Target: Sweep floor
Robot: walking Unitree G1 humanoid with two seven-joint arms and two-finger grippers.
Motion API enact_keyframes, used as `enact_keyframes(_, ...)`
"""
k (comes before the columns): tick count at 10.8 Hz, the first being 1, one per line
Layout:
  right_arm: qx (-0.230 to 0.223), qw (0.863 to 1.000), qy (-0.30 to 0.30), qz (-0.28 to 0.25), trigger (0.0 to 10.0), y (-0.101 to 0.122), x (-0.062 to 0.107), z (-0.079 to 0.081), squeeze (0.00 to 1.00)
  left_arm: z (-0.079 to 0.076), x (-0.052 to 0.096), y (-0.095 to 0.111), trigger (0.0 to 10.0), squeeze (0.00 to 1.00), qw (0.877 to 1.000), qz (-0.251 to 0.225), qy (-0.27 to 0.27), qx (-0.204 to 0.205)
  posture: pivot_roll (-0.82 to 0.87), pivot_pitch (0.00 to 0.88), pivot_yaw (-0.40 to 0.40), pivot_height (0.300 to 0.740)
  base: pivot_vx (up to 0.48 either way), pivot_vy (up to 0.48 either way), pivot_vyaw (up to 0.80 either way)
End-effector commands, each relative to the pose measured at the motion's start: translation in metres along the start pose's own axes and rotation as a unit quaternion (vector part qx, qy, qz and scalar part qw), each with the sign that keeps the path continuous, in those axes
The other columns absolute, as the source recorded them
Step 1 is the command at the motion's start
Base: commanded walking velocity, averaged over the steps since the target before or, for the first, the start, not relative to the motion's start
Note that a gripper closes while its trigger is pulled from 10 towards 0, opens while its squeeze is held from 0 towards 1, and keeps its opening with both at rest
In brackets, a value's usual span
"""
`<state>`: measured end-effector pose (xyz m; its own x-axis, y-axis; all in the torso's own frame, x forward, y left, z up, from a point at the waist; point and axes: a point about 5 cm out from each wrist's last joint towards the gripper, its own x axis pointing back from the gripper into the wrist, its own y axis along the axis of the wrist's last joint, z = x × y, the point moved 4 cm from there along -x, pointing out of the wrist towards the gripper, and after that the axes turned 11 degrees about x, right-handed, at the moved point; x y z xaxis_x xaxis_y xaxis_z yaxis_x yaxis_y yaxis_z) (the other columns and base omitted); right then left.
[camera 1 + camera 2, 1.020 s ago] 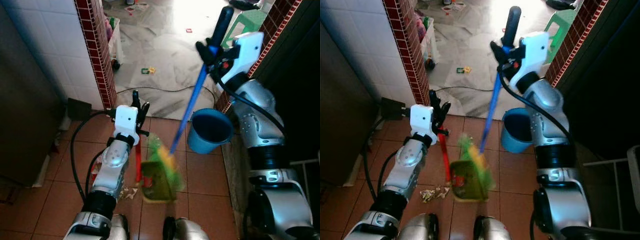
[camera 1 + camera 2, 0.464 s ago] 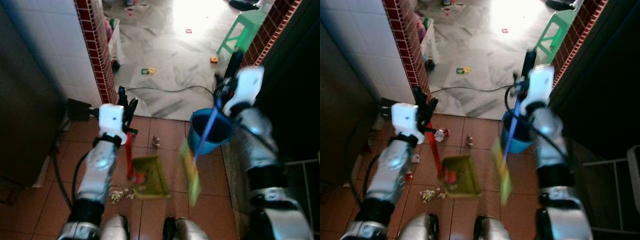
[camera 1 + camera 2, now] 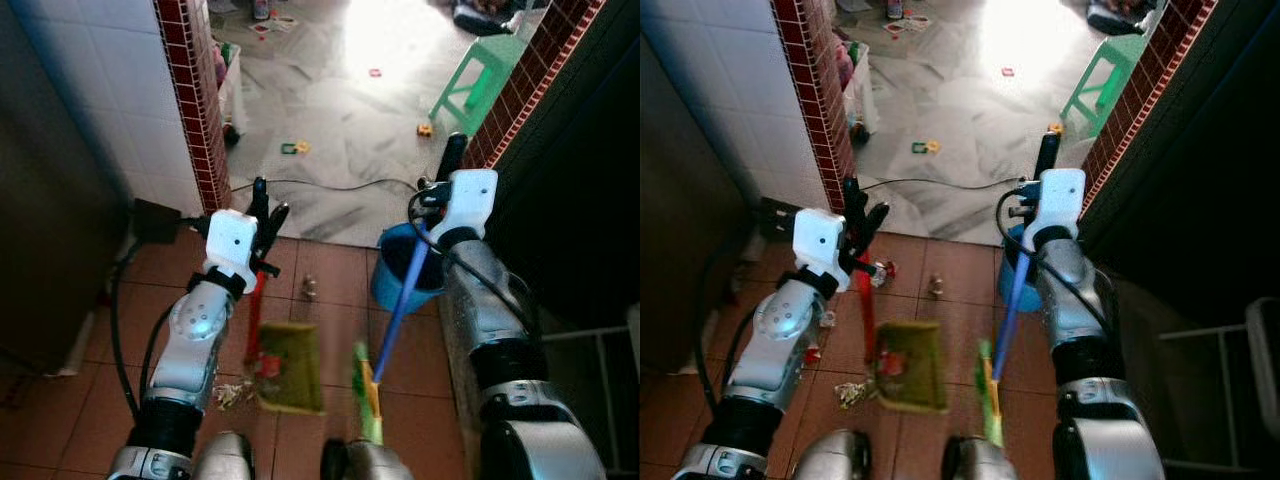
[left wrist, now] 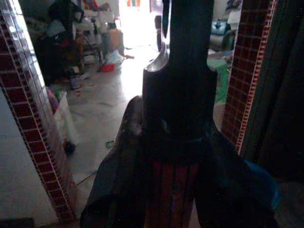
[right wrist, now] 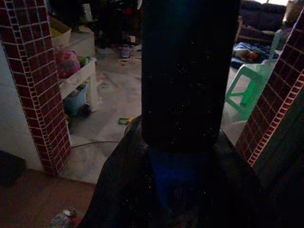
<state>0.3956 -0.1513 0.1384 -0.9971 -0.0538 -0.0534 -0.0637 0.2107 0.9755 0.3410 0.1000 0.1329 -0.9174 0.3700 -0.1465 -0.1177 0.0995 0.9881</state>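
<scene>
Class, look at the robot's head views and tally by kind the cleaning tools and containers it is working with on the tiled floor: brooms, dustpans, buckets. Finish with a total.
Brooms: 1, the blue-handled broom in the right gripper
Dustpans: 1, the green dustpan with its red handle in the left gripper
Buckets: 1, the blue bucket
Total: 3

left gripper (image 4: 176,190) | jaws clamped on red dustpan handle (image 4: 172,194) | brick pillar (image 4: 35,133) beside

Broom (image 3: 400,310): blue handle, green-yellow bristles. Dustpan (image 3: 290,365): olive-green, red handle. Bucket (image 3: 388,272): blue. Floor (image 3: 330,275): terracotta tiles. Stool (image 3: 478,85): green. Pillar (image 3: 195,110): red-brick mosaic.
</scene>
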Motion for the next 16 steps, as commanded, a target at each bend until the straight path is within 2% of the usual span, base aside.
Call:
enact_keyframes(1, 0.014, 1.000, 0.007, -0.013, 10.0, 0.004, -0.001, 0.010, 0.00, -0.010, -0.003, 0.018, 10.0, 0.00, 0.999, -0.035, -0.023, -0.008, 0.09, 0.019, -0.071, 0.740, 0.000, 0.000, 0.00)
enact_keyframes(2, 0.010, 0.998, 0.027, -0.057, 10.0, 0.018, 0.001, 0.018, 0.00, -0.005, 0.001, 0.019, 10.0, 0.00, 0.999, -0.035, -0.014, 0.002, 0.08, 0.022, -0.046, 0.740, 0.000, 0.000, 0.00)
enact_keyframes(3, 0.017, 0.998, 0.009, -0.066, 10.0, 0.020, 0.004, 0.010, 0.00, -0.004, 0.003, 0.022, 10.0, 0.00, 0.999, -0.039, -0.007, 0.007, 0.08, 0.029, -0.048, 0.740, 0.000, 0.000, 0.00)
enact_keyframes(4, -0.001, 0.998, 0.026, -0.056, 10.0, 0.018, 0.009, 0.005, 0.00, -0.006, 0.006, 0.027, 10.0, 0.00, 0.999, -0.046, -0.003, 0.010, 0.08, 0.046, -0.058, 0.740, 0.000, 0.000, 0.00)
enact_keyframes(5, -0.006, 0.997, 0.045, -0.070, 10.0, 0.020, 0.017, 0.005, 0.00, -0.010, 0.012, 0.031, 10.0, 0.00, 0.999, -0.051, 0.001, 0.021, 0.08, 0.063, -0.071, 0.740, 0.000, 0.000, 0.00)
enact_keyframes(6, -0.014, 0.997, 0.033, -0.071, 10.0, 0.020, 0.021, 0.002, 0.00, -0.015, 0.022, 0.031, 10.0, 0.00, 0.999, -0.046, -0.001, 0.023, 0.07, 0.074, -0.069, 0.740, 0.000, 0.000, 0.00)
enact_keyframes(7, 0.009, 0.997, 0.045, -0.060, 10.0, 0.011, 0.025, 0.008, 0.00, -0.028, 0.032, 0.025, 10.0, 0.00, 0.999, -0.031, -0.029, 0.017, 0.04, 0.062, -0.074, 0.740, 0.000, 0.000, 0.00)
enact_keyframes(8, 0.017, 0.998, 0.038, -0.046, 10.0, 0.003, 0.029, 0.006, 0.00, -0.031, 0.038, 0.015, 10.0, 0.00, 0.999, -0.017, -0.026, 0.029, 0.03, 0.073, -0.091, 0.740, 0.000, 0.000, 0.00)
enact_keyframes(9, 0.025, 0.998, 0.018, -0.046, 10.0, 0.002, 0.030, 0.002, 0.00, -0.026, 0.037, 0.009, 10.0, 0.00, 0.999, -0.002, -0.010, 0.040, 0.03, 0.070, -0.104, 0.740, 0.000, 0.000, 0.00)
enact_keyframes(10, -0.004, 0.999, 0.009, -0.052, 10.0, 0.012, 0.025, 0.001, 0.00, -0.024, 0.029, 0.018, 10.0, 0.00, 0.999, -0.007, -0.018, 0.033, 0.05, 0.046, -0.090, 0.740, 0.000, 0.000, 0.00)
enact_keyframes(11, 0.009, 0.998, 0.002, -0.055, 10.0, 0.019, 0.016, 0.001, 0.00, -0.020, 0.017, 0.029, 10.0, 0.00, 0.999, -0.018, -0.030, 0.034, 0.05, 0.046, -0.068, 0.740, 0.000, 0.000, 0.00)
enact_keyframes(12, 0.015, 0.999, 0.018, -0.046, 10.0, 0.013, 0.013, 0.005, 0.00, -0.016, 0.011, 0.026, 10.0, 0.00, 0.999, -0.019, -0.028, 0.017, 0.05, 0.053, -0.084, 0.740, 0.000, 0.000, 0.00)
enact_keyframes(13, -0.021, 0.999, 0.008, -0.041, 10.0, 0.020, 0.011, 0.002, 0.00, -0.007, 0.000, 0.034, 10.0, 0.00, 0.999, -0.029, -0.003, 0.021, 0.06, 0.056, -0.078, 0.740, 0.000, 0.000, 0.00)
enact_keyframes(14, 0.016, 0.998, 0.023, -0.056, 10.0, 0.023, 0.013, 0.006, 0.00, -0.007, -0.006, 0.044, 10.0, 0.00, 0.999, -0.041, -0.009, 0.016, 0.05, 0.066, -0.059, 0.740, 0.000, 0.000, 0.00)
enact_keyframes(16, -0.006, 0.999, -0.001, -0.050, 10.0, 0.024, 0.016, -0.002, 0.00, -0.012, -0.011, 0.043, 10.0, 0.00, 0.999, -0.041, -0.020, 0.029, 0.02, 0.069, -0.057, 0.740, 0.000, 0.000, -0.40)
